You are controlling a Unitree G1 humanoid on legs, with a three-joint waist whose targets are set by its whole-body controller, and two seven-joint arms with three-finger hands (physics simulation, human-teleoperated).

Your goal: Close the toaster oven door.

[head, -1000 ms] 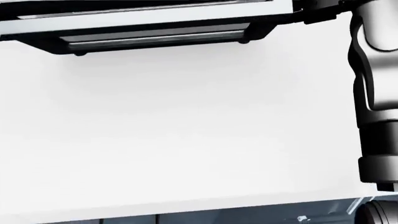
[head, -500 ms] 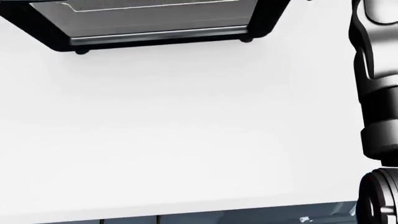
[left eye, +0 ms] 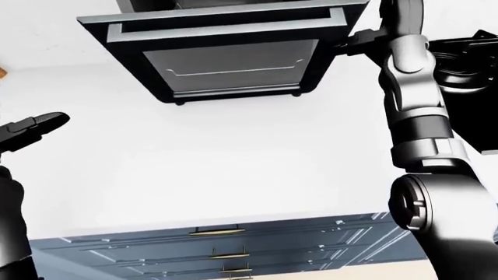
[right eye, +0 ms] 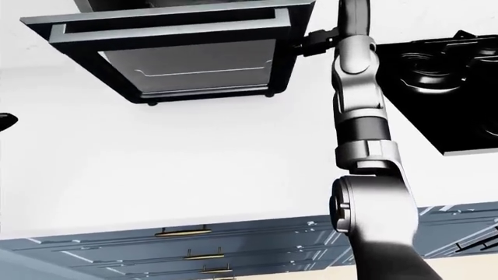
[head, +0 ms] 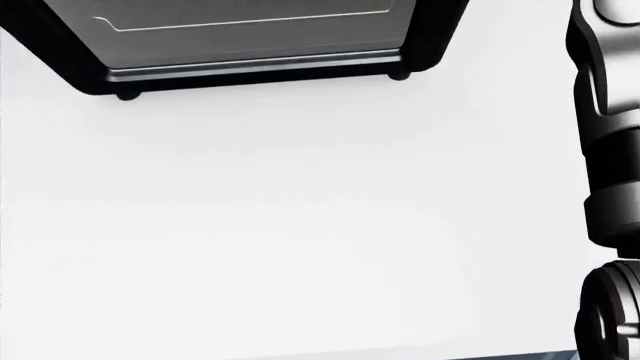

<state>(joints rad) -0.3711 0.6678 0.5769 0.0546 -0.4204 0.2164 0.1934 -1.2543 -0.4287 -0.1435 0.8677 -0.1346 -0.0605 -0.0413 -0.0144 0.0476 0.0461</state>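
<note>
The toaster oven door (left eye: 229,67) is a dark frame around a grey glass panel, at the top of the left-eye view. It hangs open, tilted part way up, with its handle bar (head: 250,66) along its upper edge. My right hand (left eye: 357,43) is raised at the door's right edge, its dark fingers (right eye: 315,41) against the frame's corner; their grip is unclear. My left hand (left eye: 35,128) hovers at the left edge of that view, well apart from the door, fingers together and holding nothing.
The oven stands on a white counter (left eye: 233,175). A black stovetop (right eye: 451,87) lies to the right of my right arm. Blue drawers with brass handles (left eye: 226,251) run below the counter's edge.
In the head view the door has swung up, so more of its glass panel shows. My right arm has risen, bringing more of its elbow joint into the bottom right corner.
</note>
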